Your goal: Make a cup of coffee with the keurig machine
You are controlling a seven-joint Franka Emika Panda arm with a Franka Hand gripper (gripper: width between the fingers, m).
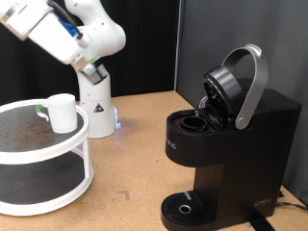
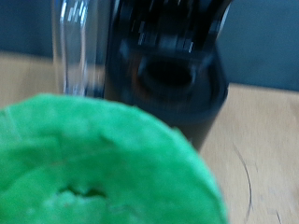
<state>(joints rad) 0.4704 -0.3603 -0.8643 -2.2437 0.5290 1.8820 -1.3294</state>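
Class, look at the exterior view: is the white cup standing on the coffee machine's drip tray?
No. The cup stands on the top tier of the round white shelf, while the keurig machine's drip tray is bare.

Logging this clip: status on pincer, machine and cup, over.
Pincer in exterior view. Green pod fills wrist view foreground. Keurig machine lid up, chamber open. Cup on round white shelf, apart from machine.
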